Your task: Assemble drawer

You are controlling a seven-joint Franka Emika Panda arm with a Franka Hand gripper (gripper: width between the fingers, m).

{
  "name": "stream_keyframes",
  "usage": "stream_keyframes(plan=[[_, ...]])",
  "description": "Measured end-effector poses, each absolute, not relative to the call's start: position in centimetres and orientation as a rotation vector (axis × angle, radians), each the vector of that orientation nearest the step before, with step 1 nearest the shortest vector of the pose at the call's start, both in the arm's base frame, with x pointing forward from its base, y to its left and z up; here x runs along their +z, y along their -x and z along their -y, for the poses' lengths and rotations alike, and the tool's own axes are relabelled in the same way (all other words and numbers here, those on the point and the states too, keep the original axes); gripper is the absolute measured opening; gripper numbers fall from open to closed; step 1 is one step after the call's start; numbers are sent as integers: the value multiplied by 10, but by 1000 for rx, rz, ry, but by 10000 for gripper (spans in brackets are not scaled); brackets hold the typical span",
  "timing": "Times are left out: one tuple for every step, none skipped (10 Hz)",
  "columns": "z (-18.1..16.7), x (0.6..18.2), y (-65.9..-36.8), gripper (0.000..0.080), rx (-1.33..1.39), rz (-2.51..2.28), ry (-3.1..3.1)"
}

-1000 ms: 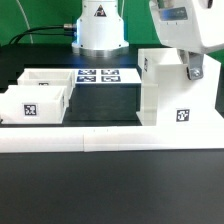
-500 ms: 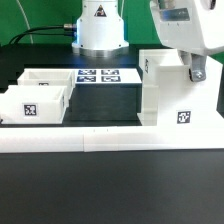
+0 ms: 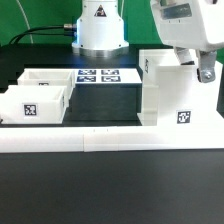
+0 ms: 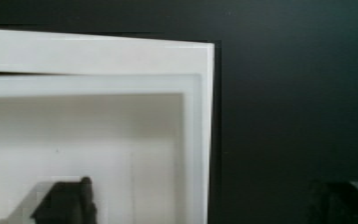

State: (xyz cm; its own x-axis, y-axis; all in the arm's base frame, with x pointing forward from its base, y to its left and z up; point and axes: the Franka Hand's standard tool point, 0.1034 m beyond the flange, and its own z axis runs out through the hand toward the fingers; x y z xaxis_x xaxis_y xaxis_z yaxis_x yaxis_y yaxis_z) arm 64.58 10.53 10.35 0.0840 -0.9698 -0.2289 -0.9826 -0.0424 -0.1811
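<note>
A tall white drawer housing (image 3: pixel 172 95) stands upright at the exterior view's right and carries a marker tag. A low white open drawer tray (image 3: pixel 40 97) lies at the exterior view's left. My gripper (image 3: pixel 205 70) hangs at the housing's upper right edge. In the wrist view the gripper (image 4: pixel 208 205) is open, one dark finger (image 4: pixel 66 200) over the white housing (image 4: pixel 105 130) and the other over the dark table. The housing's side wall edge runs between them. Nothing is held.
The marker board (image 3: pixel 105 75) lies flat behind the parts, in front of the robot base (image 3: pixel 98 25). A long white bar (image 3: pixel 100 140) runs along the front of the work area. Black table (image 3: pixel 110 190) lies before it.
My gripper has shifted a little toward the exterior view's right, along the housing's top edge. The housing has also shifted slightly; the tray has not moved.
</note>
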Motion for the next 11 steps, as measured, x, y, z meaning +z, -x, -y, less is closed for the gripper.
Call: stream_keyframes(plan=[[-105, 104, -646, 633, 63, -1947, 2078], [-105, 105, -645, 646, 61, -1923, 2102], [-104, 109, -637, 646, 69, -1841, 2183], [-101, 115, -628, 649, 67, -1759, 2254], [-96, 120, -618, 649, 64, -1696, 2306], [-91, 125, -612, 649, 53, -1689, 2303], [-90, 126, -607, 649, 46, -1702, 2285], [-92, 124, -607, 649, 49, -1693, 2293], [-91, 123, -607, 649, 35, -1615, 2349], [-91, 123, -606, 649, 29, -1496, 2429], [-91, 122, -602, 649, 51, -1379, 2508]])
